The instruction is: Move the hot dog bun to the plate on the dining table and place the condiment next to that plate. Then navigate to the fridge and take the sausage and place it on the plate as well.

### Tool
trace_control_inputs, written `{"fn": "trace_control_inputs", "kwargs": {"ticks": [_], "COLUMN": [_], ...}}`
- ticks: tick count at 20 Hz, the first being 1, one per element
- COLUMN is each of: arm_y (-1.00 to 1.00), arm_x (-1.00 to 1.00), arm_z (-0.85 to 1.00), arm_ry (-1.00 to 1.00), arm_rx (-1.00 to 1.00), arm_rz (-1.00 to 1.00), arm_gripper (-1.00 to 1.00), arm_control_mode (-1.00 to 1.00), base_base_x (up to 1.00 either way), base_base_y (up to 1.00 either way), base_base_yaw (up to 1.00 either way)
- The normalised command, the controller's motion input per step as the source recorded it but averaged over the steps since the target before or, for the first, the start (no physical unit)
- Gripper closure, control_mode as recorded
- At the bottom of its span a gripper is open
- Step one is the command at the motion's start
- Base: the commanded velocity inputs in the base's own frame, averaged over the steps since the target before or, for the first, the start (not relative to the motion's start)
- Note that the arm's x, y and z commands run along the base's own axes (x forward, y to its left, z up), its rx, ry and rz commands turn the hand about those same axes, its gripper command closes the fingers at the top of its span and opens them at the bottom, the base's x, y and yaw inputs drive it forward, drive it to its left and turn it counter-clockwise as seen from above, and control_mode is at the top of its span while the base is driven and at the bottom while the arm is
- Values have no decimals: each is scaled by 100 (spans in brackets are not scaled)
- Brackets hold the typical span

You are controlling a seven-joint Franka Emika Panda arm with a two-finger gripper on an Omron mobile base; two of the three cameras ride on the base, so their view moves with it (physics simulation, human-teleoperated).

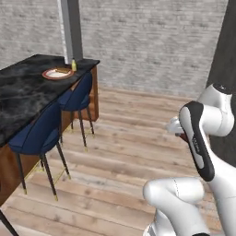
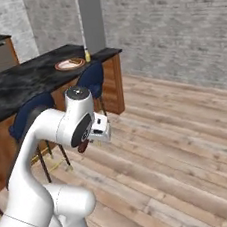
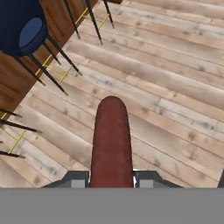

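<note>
The bun (image 1: 58, 70) lies on the plate (image 1: 48, 75) at the far end of the worktop (image 1: 23, 92). The yellow condiment (image 1: 73, 65) stands just beside the plate. So those two jobs look done. The jaws are pinching the sausage (image 3: 111, 140), which pokes out over the wood floor (image 3: 175, 87). The gripper (image 2: 84, 145) is well apart from the worktop, near the blue stools (image 1: 37, 133). What is left, I think, is to drive over to the plate and lay the sausage on it.
</note>
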Motion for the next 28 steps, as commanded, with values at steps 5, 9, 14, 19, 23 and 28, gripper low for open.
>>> {"fn": "trace_control_inputs", "kwargs": {"ticks": [5,9,14,19,23,28], "arm_y": [0,0,0,0,0,0], "arm_x": [0,0,0,0,0,0], "arm_z": [0,0,0,0,0,0], "arm_ry": [0,0,0,0,0,0], "arm_rx": [0,0,0,0,0,0], "arm_rz": [0,0,0,0,0,0], "arm_gripper": [100,100,100,100,100,100], "arm_control_mode": [100,100,100,100,100,100], "base_base_x": [100,100,100,100,100,100], "base_base_y": [-32,-37,-44,-40,-41,-41], "base_base_yaw": [52,48,45,46,46,47]}}
